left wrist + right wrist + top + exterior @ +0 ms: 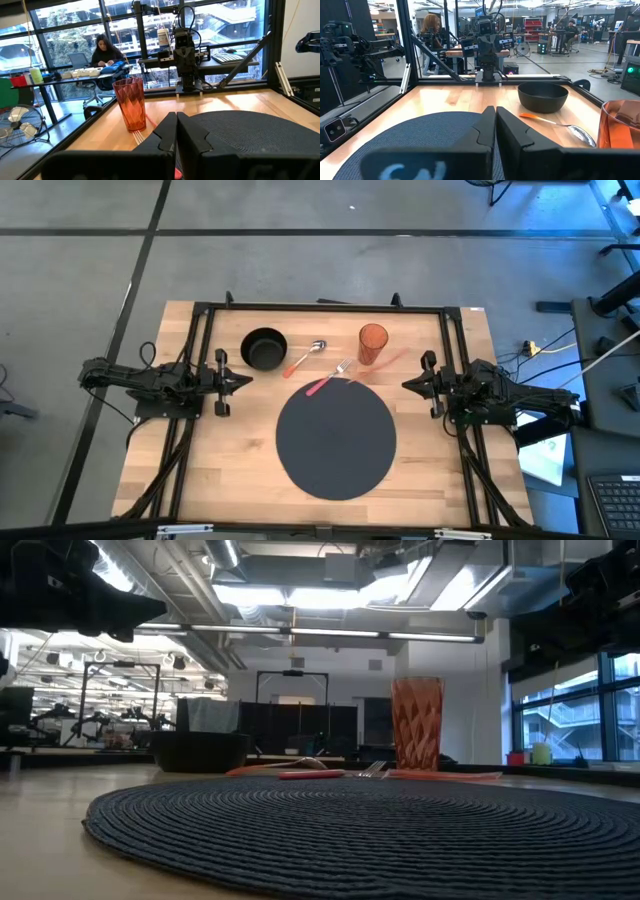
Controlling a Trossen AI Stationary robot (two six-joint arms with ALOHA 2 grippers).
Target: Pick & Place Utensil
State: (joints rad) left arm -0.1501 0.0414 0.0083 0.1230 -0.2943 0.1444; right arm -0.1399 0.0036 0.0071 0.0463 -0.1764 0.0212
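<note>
A spoon with an orange handle lies on the wooden table between a black bowl and an orange cup. A fork with a red handle lies beside it, its handle end resting on the far edge of a round dark placemat. My left gripper waits shut at the table's left side, pointing level toward the middle. My right gripper waits shut at the right side, facing it. Neither touches anything. The spoon and bowl also show in the right wrist view.
A black frame runs around the table's far edge and sides. Free wood lies left and right of the placemat. Beyond the table a person sits at a desk, and others work farther back in the room.
</note>
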